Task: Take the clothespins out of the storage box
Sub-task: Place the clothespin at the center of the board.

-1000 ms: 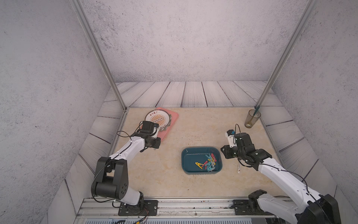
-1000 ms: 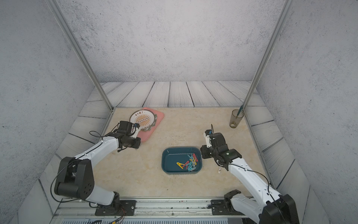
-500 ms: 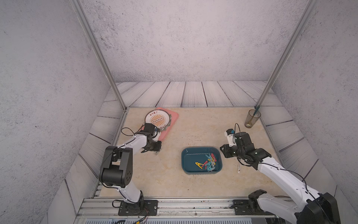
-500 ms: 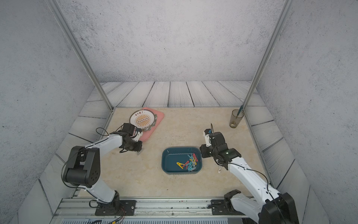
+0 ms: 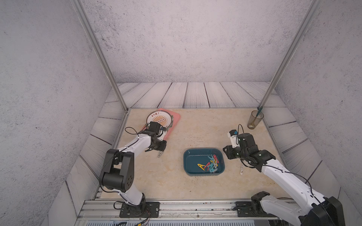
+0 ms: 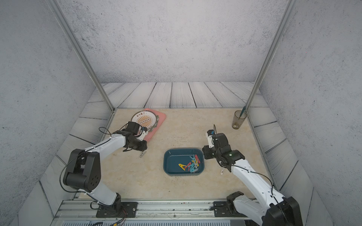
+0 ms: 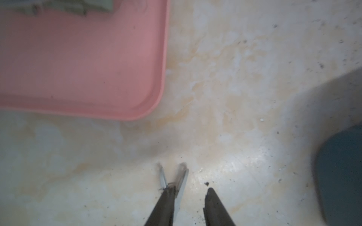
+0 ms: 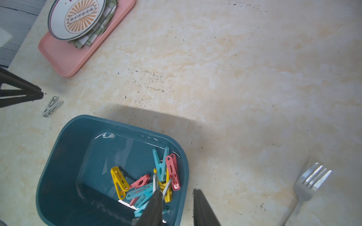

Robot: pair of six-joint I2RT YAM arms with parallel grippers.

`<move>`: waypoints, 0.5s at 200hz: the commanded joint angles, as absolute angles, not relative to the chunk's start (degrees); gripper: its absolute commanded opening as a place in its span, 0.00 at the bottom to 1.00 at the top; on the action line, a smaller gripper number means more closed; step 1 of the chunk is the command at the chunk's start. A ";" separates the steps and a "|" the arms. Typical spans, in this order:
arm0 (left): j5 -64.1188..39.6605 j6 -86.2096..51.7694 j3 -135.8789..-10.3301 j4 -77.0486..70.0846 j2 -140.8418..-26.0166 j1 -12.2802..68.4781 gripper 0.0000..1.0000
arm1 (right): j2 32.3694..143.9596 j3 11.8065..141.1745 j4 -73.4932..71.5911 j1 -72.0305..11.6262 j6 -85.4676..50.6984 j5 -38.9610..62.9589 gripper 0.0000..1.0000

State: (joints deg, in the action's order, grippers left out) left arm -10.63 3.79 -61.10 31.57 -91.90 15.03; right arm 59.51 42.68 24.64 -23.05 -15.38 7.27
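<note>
A: Where do the clothespins (image 8: 148, 184) sit?

B: They are heaped in the near-right corner of the dark teal storage box (image 5: 191, 162). Yellow, red and teal-blue ones lie tangled, so their count is hard to settle. One grey clothespin (image 8: 52, 106) lies out on the table (image 5: 176, 185), between the box and the pink tray (image 8: 64, 60).

A: And the left gripper (image 7: 189, 192)?

B: Its fingers stand apart and the gap is bare. The grey clothespin lies blurred against one finger, partly hidden behind it. In both top views the wrist makes the fingertips hard to see.

A: The right gripper (image 8: 177, 191)?

B: Its fingers are apart too, above the box's right rim, one over the heap and one outside the wall. A second grey clothespin (image 8: 161, 184) shows at the inner fingertip. I cannot tell whether it touches the fingertip or lies behind it.

A: Anything else cut short?

B: The fork (image 8: 309, 184) loses its handle at the frame edge. The plate (image 8: 77, 17) hides most of a checked cloth (image 8: 94, 37).
</note>
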 commanded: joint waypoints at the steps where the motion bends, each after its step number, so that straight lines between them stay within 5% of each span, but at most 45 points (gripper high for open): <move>1: -9.04 7.22 -65.66 34.14 -88.38 19.95 0.33 | 57.86 44.21 26.26 -22.93 -14.59 6.00 0.31; 100: -18.00 8.75 -80.04 36.01 -95.61 41.39 0.36 | 52.46 42.19 28.27 -22.86 -16.01 3.65 0.31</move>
State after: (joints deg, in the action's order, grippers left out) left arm -14.87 8.88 -77.10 34.87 -92.01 36.88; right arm 54.92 42.76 26.68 -23.05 -15.35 5.39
